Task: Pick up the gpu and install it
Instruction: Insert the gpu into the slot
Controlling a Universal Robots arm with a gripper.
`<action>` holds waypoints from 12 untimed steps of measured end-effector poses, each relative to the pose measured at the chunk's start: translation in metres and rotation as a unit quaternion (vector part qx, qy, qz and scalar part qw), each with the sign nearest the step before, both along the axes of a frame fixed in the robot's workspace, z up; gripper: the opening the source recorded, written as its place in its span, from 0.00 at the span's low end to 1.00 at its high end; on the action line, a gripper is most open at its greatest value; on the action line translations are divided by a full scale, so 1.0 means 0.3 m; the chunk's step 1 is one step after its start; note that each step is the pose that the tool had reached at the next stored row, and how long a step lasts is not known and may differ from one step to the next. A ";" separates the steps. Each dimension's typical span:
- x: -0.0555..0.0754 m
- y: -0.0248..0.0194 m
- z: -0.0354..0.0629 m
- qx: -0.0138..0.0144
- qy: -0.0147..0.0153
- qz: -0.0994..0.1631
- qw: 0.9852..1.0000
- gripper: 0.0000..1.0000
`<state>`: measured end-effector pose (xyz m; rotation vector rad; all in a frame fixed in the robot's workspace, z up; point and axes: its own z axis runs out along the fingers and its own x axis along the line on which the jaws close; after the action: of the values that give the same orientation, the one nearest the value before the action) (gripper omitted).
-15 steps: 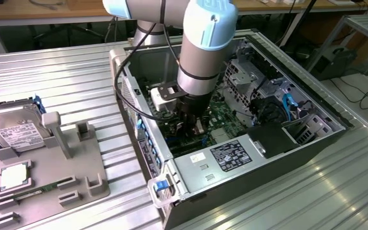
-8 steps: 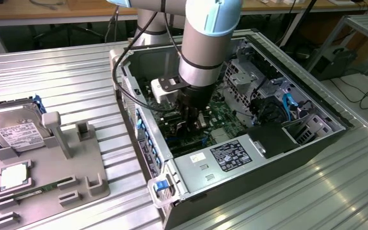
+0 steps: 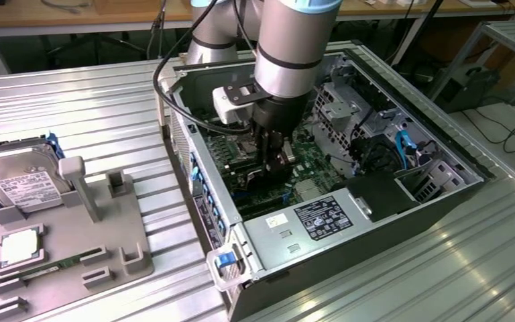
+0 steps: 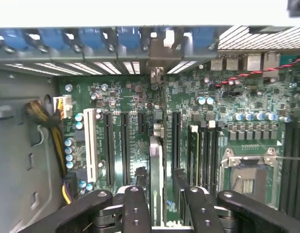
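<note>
The arm is down inside the open computer case [image 3: 472, 176], centre of the exterior frame, with the gripper [image 3: 275, 161] low over the green motherboard [image 3: 307, 161]. In the wrist view the two black fingers [image 4: 136, 208] sit at the lower middle of the frame, part open either side of the gpu [image 4: 157, 179], which stands on edge between them as a thin pale strip running up toward the middle of the picture. The card is lined up among the long black expansion slots [image 4: 124, 145], with a white slot [image 4: 90, 145] further toward the left of that frame (whether the card's edge is seated in its slot or just above it, I cannot tell). Its far end points at the row of blue slot clips [image 4: 91, 39] along the upper part of the frame. The empty processor socket [image 4: 247, 177] shows at lower right.

On the exterior view's left, a grey parts tray [image 3: 105, 255] rests on the ribbed metal table [image 3: 78, 100], well apart from the case. A silver hard drive [image 3: 21, 181] stands in it at the frame's left edge, and a narrow green memory stick [image 3: 56, 266] lies in a slot near the lower left.
</note>
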<state>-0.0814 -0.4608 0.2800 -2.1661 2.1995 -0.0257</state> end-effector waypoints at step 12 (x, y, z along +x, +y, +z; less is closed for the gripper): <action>0.000 0.000 0.000 0.000 0.000 0.000 1.000 0.11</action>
<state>-0.0814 -0.4608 0.2800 -2.1660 2.1993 -0.0255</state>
